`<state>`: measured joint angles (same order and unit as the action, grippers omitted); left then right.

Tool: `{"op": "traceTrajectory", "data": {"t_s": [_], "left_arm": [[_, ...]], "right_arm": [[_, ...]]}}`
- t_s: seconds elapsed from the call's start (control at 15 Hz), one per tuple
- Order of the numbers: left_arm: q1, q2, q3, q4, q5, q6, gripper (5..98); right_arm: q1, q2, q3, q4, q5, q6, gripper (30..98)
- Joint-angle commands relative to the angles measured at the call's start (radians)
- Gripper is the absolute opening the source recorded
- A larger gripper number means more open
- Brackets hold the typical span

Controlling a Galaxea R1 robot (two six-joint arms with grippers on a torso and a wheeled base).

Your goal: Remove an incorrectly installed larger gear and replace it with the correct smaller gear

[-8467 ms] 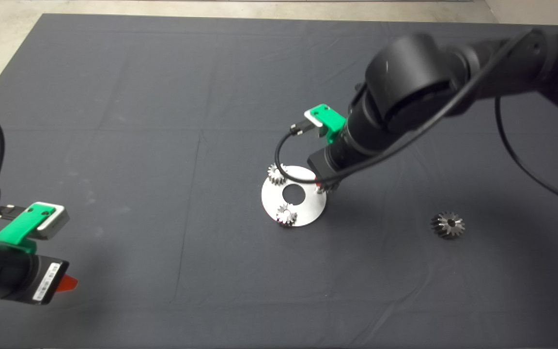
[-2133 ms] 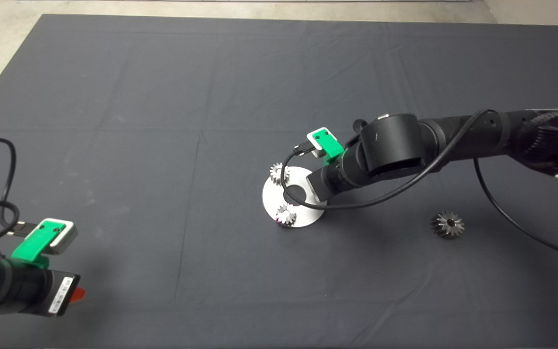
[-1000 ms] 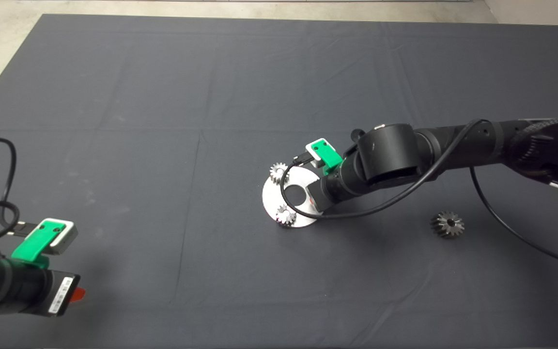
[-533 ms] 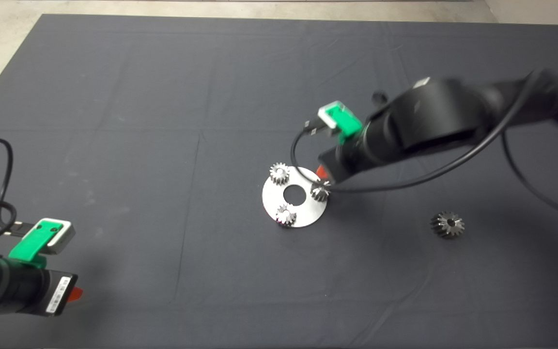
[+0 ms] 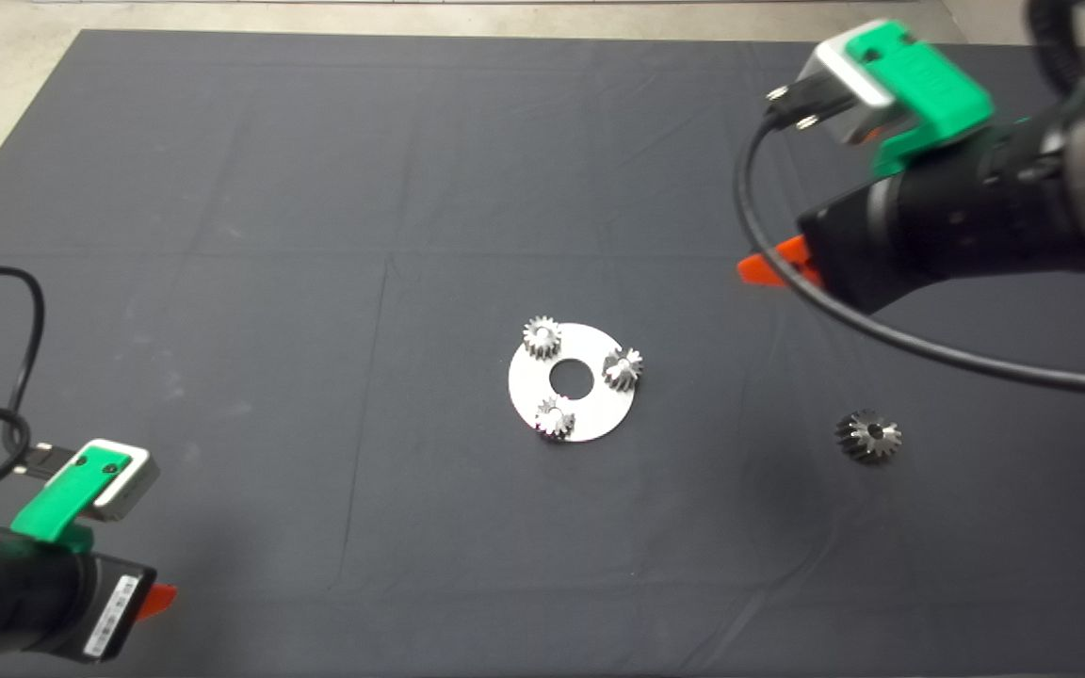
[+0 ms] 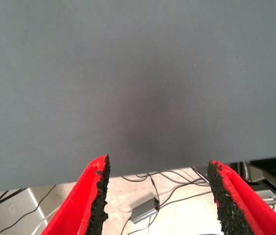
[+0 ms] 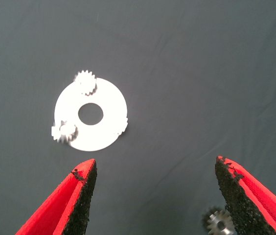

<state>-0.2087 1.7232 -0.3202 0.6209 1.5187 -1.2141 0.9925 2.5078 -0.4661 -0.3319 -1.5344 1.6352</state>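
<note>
Counter (image 5: 222,188), covered by a dark mat: carried every item listed.

Right hand (image 7: 152,196): raised over the counter toward the far right corner, fingers wide apart, holding nothing and touching nothing. Its wrist view looked down on the disc and, beside one pad, part of the larger gear.

Left hand (image 6: 157,196): at the near left corner, fingers spread apart, empty; beyond the counter's edge its wrist view showed floor with cables and a small grey box (image 6: 144,211).

Disc (image 5: 572,381): flat bright metal plate with a round centre hole, lying near the middle of the counter. It carried three small gears around its rim.

Larger gear (image 5: 868,436): dark, cone-shaped, lying alone on the mat, well apart from the disc toward the right edge.

Smaller gear (image 5: 623,367): darker-toned, on the disc's rim at the side toward the right edge.

Silver gear (image 5: 541,337): on the disc's far side.

Second silver gear (image 5: 555,416): on the disc's near side.
</note>
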Motion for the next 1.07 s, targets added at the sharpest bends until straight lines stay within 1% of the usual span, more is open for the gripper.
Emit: {"op": "traceTrajectory", "data": {"t_s": [0.0, 0.07, 0.13, 0.2, 0.27, 0.33, 0.4, 0.47, 0.53, 0.6, 0.73, 0.8, 0.93, 1.0], "left_arm": [[-0.012, -0.095, 0.037, 0.005, 0.006, -0.003, 49.4], [-0.014, -0.173, 0.037, 0.005, -0.008, 0.002, 49.4], [-0.014, -0.246, 0.037, 0.008, -0.056, 0.010, 49.4], [-0.029, -0.322, 0.037, 0.010, -0.135, 0.022, 49.4], [-0.044, -0.389, 0.035, 0.010, -0.233, 0.042, 49.4], [-0.046, -0.451, 0.035, 0.010, -0.344, 0.083, 49.4], [-0.046, -0.493, 0.034, 0.010, -0.431, 0.116, 49.4], [-0.046, -0.512, 0.034, 0.010, -0.468, 0.125, 49.4], [-0.046, -0.517, 0.034, 0.010, -0.465, 0.128, 49.4], [-0.046, -0.528, 0.035, 0.010, -0.458, 0.128, 49.4], [-0.046, -0.561, 0.035, 0.010, -0.454, 0.128, 49.4], [-0.046, -0.578, 0.035, 0.010, -0.454, 0.126, 49.4], [-0.046, -0.610, 0.035, 0.010, -0.454, 0.128, 49.4], [-0.046, -0.620, 0.035, 0.011, -0.456, 0.128, 49.4]], "right_arm": [[0.229, -0.171, 0.146, 0.181, -0.091, 0.093, 63.6], [0.258, -0.313, 0.147, 0.229, -0.090, 0.078, 63.6], [0.292, -0.444, 0.146, 0.253, -0.089, 0.028, 63.6], [0.325, -0.569, 0.144, 0.260, -0.087, -0.062, 63.6], [0.334, -0.645, 0.144, 0.260, -0.087, -0.112, 63.6], [0.334, -0.683, 0.144, 0.261, -0.089, -0.124, 63.6], [0.334, -0.705, 0.146, 0.263, -0.093, -0.136, 63.6], [0.334, -0.721, 0.147, 0.263, -0.093, -0.141, 63.6], [0.334, -0.738, 0.146, 0.263, -0.093, -0.148, 63.6], [0.334, -0.767, 0.146, 0.263, -0.093, -0.176, 63.6], [0.333, -0.848, 0.146, 0.263, -0.093, -0.259, 63.6], [0.333, -0.911, 0.146, 0.263, -0.093, -0.309, 63.6], [0.333, -1.068, 0.145, 0.261, -0.095, -0.426, 63.6], [0.332, -1.137, 0.146, 0.261, -0.095, -0.473, 63.6]]}}
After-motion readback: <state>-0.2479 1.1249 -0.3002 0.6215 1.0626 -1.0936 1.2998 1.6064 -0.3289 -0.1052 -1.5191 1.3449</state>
